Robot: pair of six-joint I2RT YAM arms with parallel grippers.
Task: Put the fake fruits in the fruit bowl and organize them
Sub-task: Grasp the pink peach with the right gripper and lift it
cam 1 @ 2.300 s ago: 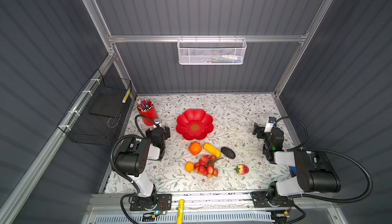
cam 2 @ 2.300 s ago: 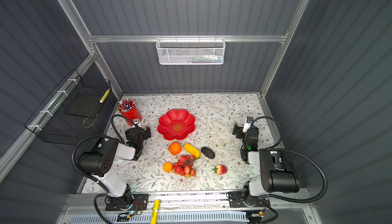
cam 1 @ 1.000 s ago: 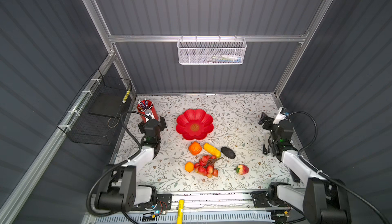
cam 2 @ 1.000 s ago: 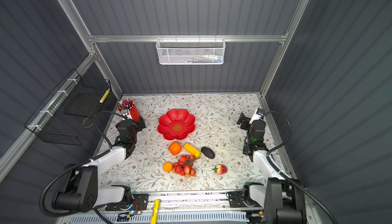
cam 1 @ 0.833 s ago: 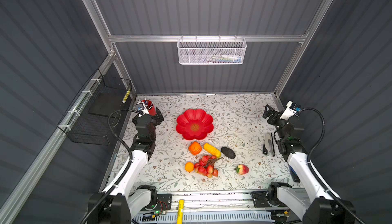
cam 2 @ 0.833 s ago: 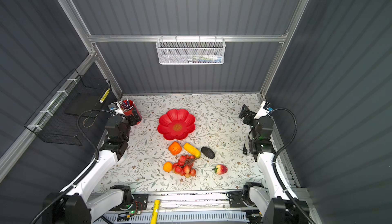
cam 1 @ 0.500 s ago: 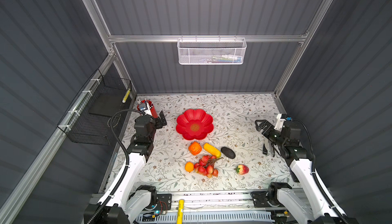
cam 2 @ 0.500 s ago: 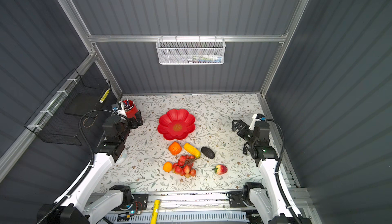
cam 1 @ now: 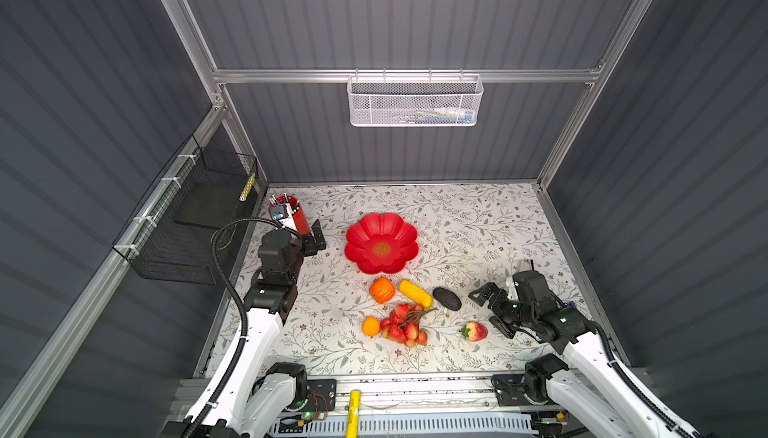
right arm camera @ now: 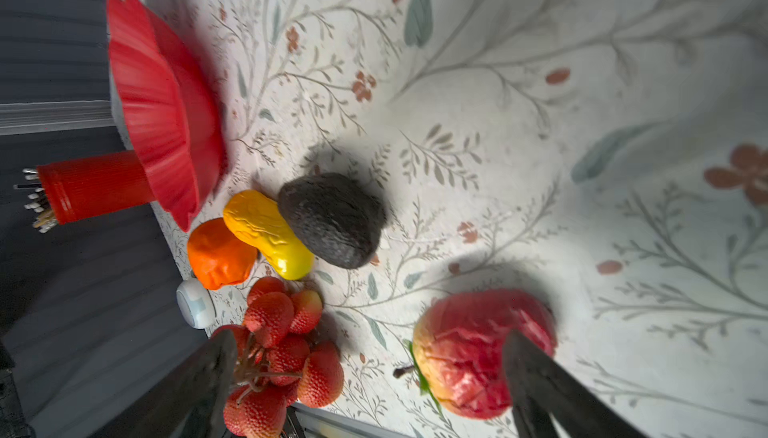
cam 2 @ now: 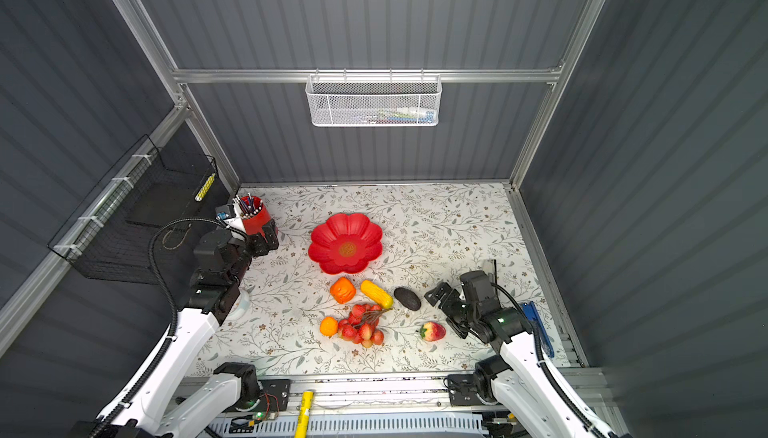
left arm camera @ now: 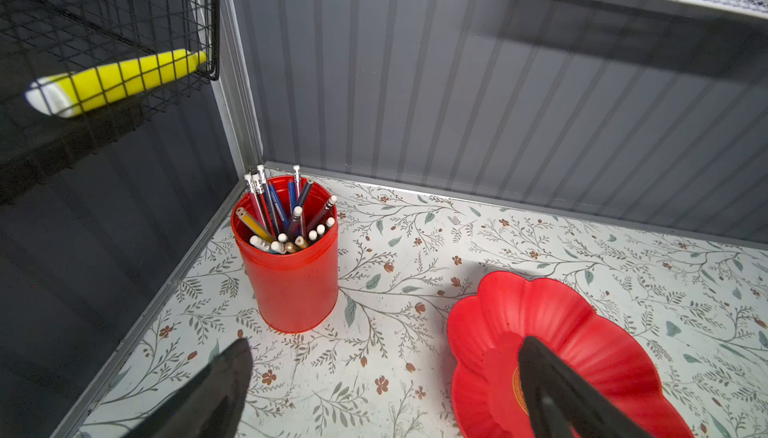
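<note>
Both our left hand (cam 1: 314, 237) and right hand (cam 1: 487, 310) gape empty; the right may knock the red plastic strawberry (cam 1: 475, 331) rolling.

Red flower bowl (cam 1: 361, 245) upright, ctr. In front, outside it: lobed orange (cam 1: 382, 290), yellow oblong (cam 1: 415, 294), avocado (cam 1: 446, 298); nearer: sm orange (cam 1: 370, 326), berry bunch (cam 1: 403, 329), strawberry (cam 1: 474, 331).

Bright even light, right wrist view blurred

glossy fruit bowl (cam 1: 362, 236), rough matt avocado (cam 1: 446, 299)
</note>
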